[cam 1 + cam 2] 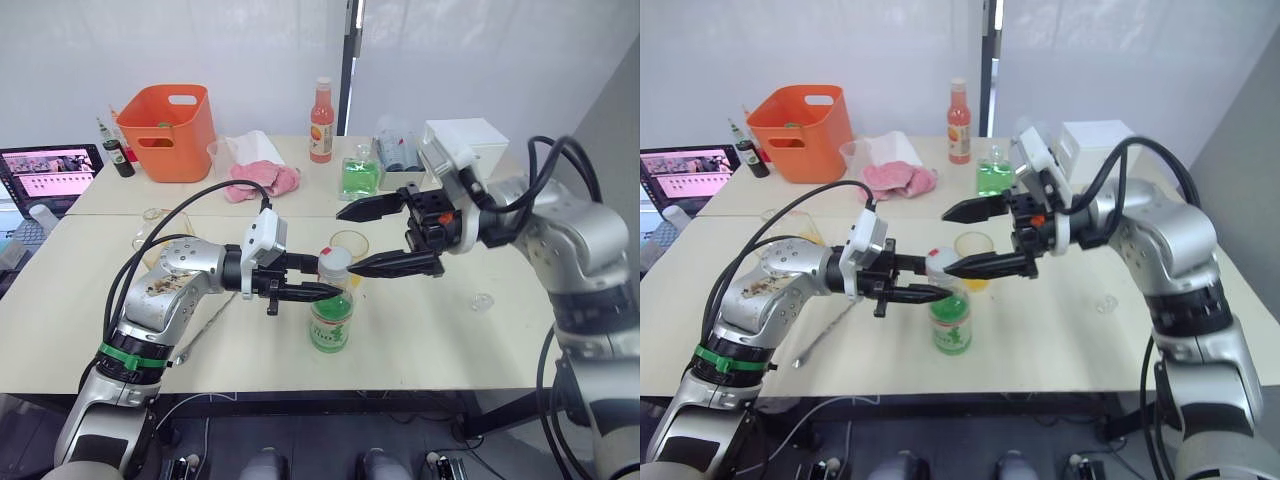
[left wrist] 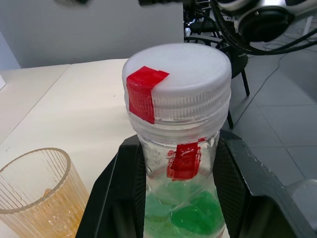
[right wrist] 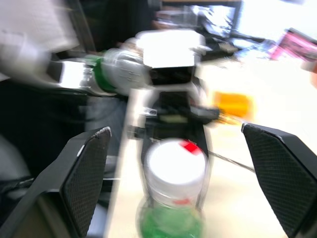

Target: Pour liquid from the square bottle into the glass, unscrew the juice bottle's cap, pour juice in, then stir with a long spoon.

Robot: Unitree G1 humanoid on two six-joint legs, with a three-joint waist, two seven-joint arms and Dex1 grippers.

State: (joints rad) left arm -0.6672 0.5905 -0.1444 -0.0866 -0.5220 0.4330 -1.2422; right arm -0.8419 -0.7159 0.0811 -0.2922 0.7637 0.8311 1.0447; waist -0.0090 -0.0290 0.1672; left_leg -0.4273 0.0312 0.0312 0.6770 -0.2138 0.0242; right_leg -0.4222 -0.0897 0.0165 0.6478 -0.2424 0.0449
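The juice bottle [image 1: 331, 318], clear with a green label, stands upright near the table's front. Its white cap [image 1: 335, 260] is on, with a red tab [image 2: 143, 91]. My left gripper [image 1: 312, 290] is shut on the bottle's neck, one finger [image 2: 114, 198] on each side. My right gripper [image 1: 346, 241] is wide open just right of the cap; in the right wrist view the cap [image 3: 176, 163] sits between its spread fingers. The glass [image 1: 349, 247], holding orange-yellow liquid, stands right behind the bottle. The long spoon [image 1: 825, 335] lies under my left arm. A yellowish glass vessel [image 1: 790, 226] is half hidden behind that arm.
At the back stand a green square bottle [image 1: 358, 176], a tall pink-orange bottle [image 1: 321, 120], an orange bin [image 1: 172, 130], a pink cloth [image 1: 265, 181] and a white box [image 1: 465, 135]. A laptop [image 1: 48, 172] sits far left. A small clear object [image 1: 483, 300] lies at right.
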